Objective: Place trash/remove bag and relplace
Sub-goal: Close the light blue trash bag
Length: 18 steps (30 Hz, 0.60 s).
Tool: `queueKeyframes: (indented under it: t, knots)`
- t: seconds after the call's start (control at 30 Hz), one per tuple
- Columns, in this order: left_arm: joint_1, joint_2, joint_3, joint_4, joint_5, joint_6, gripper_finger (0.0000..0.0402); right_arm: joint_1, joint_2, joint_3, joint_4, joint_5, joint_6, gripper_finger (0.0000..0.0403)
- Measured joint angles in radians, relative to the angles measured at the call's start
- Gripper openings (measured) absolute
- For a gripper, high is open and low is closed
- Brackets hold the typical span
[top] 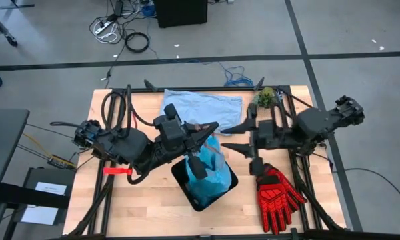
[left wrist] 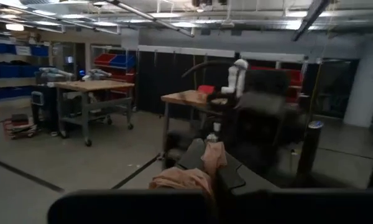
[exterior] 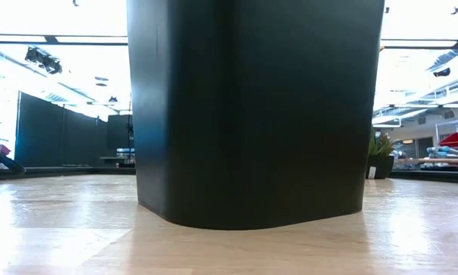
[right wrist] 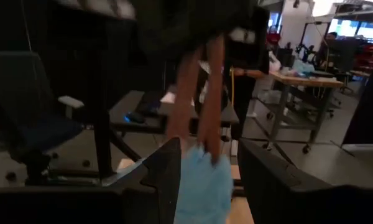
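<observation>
The cyan-blue bag stands up out of the black bin near the table's middle. The bin fills the low view. My left gripper reaches in from the table's left and is shut on the bag's drawstring. My right gripper is open, just right of the bag's top and pointing at it. Its two dark fingers frame the bag in the right wrist view. The trash does not show. My left gripper pinches the bag's pinkish drawstring between its two fingers. In the high view the fingers come nearly level from the table's left. The bag hangs below them, its lower part in the bin.
A paler grey-blue bag lies flat at the table's far edge, with a small green plant to its right. A pair of red gloves lies near the front right. A red tool sits at the left under my left arm.
</observation>
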Motion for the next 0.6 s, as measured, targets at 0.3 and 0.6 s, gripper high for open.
queueKeyframes:
  t: [0.3,0.6]
  knots:
    - [0.000,0.001,0.000,0.009,-0.022,0.001,0.0000,-0.110,0.044,0.000,-0.018,-0.185,0.100,0.0143]
    - [-0.007,0.001,0.000,0.078,-0.068,0.034,0.0000,-0.151,0.069,0.000,-0.060,-0.280,0.144,0.0018]
